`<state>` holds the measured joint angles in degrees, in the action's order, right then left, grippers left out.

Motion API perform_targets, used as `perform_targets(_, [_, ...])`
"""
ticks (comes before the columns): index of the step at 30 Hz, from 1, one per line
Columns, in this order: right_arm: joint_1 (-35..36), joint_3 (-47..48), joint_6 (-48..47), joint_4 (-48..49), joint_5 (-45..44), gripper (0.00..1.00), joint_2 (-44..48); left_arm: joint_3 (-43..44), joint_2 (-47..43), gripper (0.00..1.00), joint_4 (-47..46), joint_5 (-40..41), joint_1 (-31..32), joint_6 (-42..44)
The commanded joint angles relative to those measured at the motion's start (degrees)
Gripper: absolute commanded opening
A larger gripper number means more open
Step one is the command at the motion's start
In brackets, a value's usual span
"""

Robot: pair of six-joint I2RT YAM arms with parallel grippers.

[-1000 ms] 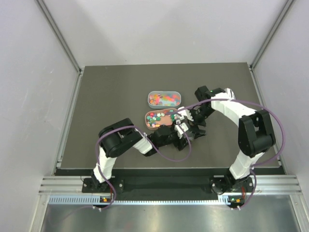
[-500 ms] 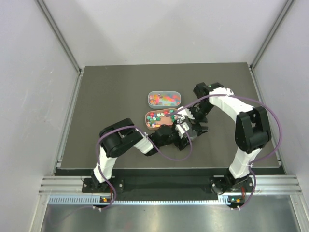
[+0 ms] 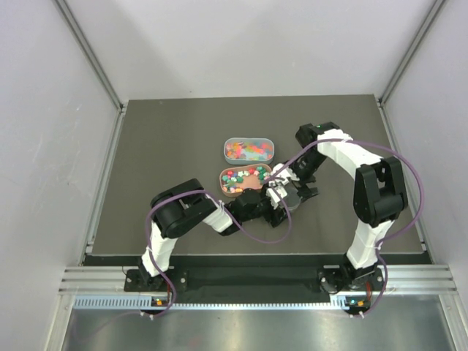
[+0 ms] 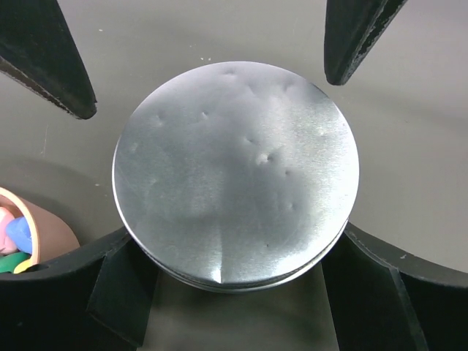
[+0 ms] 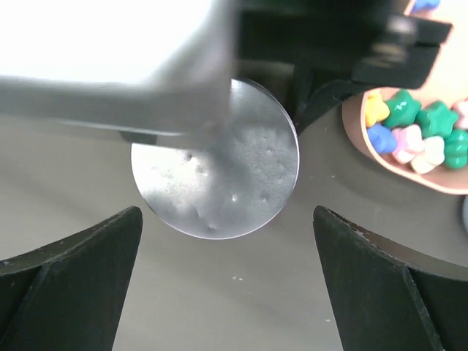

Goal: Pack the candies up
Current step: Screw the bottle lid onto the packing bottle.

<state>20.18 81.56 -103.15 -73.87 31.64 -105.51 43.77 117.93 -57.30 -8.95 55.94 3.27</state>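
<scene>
A round jar with a dented silver lid [image 4: 235, 175] stands on the dark table. My left gripper [image 4: 235, 234] is shut on the jar, its fingers [image 4: 95, 285] hugging both sides just under the lid. My right gripper [image 5: 227, 212] is open and hovers over the same lid [image 5: 216, 161] from the opposite side. Its fingers [image 4: 55, 66] are spread wider than the lid and touch nothing. The candies [image 5: 417, 135], small and in mixed colours, lie in a brown oval tray [image 3: 256, 170] just left of the jar. More candies fill a clear oval box [image 3: 248, 150] behind it.
Both grippers meet in the middle of the table, just right of the brown tray [image 5: 395, 172]. The left arm's white body [image 5: 110, 58] blocks the top of the right wrist view. Grey walls enclose the table on three sides.
The right arm has folded in slightly, turning its open gripper a little and uncovering more of the lid. The left arm and the jar have not moved.
</scene>
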Motion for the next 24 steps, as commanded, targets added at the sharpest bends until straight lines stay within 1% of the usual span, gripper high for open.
perform_targets(1, [0.64, 1.15, -8.20, -9.01, 2.46, 1.00, 1.10, -2.72, 6.00, 0.66, 22.58, 3.68, -0.48, 3.15])
perform_targets(6, [0.82, 0.62, -9.61, -9.81, 1.85, 1.00, 2.07, -2.55, 6.17, 0.66, 22.76, 3.33, -0.48, 3.06])
perform_targets(9, [1.52, -0.34, -9.35, -8.49, 1.06, 1.00, 2.42, -2.55, 6.17, 0.66, 22.76, 3.41, -0.48, 2.97])
perform_targets(12, [2.40, -1.66, -9.08, -6.47, 1.06, 1.00, 1.98, -2.46, 6.26, 0.66, 22.76, 3.50, -0.57, 3.06])
perform_targets(17, [3.55, -1.14, -8.21, -6.38, 1.06, 1.00, 0.49, -2.55, 6.09, 0.66, 22.84, 3.68, -0.48, 3.06])
perform_targets(22, [3.63, -1.75, -6.97, -5.15, -0.52, 0.90, 0.49, -2.28, 6.44, 0.66, 22.84, 3.41, -0.48, 2.89])
perform_targets(24, [3.72, -2.19, -6.80, -4.62, -0.52, 0.91, 0.49, -2.20, 6.61, 0.66, 22.76, 3.24, -0.57, 2.80])
